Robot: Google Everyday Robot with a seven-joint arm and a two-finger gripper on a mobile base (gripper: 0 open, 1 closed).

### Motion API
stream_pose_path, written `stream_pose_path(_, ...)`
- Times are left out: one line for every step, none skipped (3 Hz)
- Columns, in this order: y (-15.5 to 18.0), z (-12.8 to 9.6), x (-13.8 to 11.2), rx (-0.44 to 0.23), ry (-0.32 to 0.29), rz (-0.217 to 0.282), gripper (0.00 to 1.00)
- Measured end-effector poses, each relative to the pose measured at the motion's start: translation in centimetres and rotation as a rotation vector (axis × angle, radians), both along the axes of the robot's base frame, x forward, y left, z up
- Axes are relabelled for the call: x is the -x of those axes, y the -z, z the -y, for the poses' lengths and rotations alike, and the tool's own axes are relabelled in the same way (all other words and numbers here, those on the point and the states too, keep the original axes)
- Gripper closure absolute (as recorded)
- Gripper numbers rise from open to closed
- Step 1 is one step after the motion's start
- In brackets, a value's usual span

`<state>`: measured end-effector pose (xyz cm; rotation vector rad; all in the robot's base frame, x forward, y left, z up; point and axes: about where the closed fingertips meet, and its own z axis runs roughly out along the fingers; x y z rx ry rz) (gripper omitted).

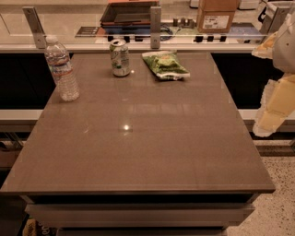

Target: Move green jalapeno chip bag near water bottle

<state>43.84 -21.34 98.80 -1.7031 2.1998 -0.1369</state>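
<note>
The green jalapeno chip bag (pixel 165 64) lies flat at the far middle of the brown table (pixel 138 152). The water bottle (pixel 61 69) stands upright at the far left of the table, well apart from the bag. A green-and-silver soda can (pixel 120 57) stands between them, just left of the bag. My gripper (pixel 273 87), pale yellow and white, hangs at the right edge of the view, beyond the table's right side and well right of the bag. It holds nothing that I can see.
A glass partition with metal posts (pixel 155 20) runs along the table's far edge. Behind it sit a cardboard box (pixel 216 16) and a dark tray (pixel 129 13). Speckled floor (pixel 276 203) lies to the right of the table.
</note>
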Motion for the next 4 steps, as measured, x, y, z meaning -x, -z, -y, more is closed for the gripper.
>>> stream_pose_path(0.0, 0.0, 0.0, 0.000, 0.000, 0.000, 0.00)
stream_pose_path(-0.1, -0.2, -0.9, -0.005, -0.004, 0.021, 0.00)
stream_pose_path(0.1, -0.6, -3.4, -0.003, -0.017, 0.064, 0.00)
stream_pose_path(0.4, -0.9, -7.1, -0.017, -0.016, 0.131, 0.00)
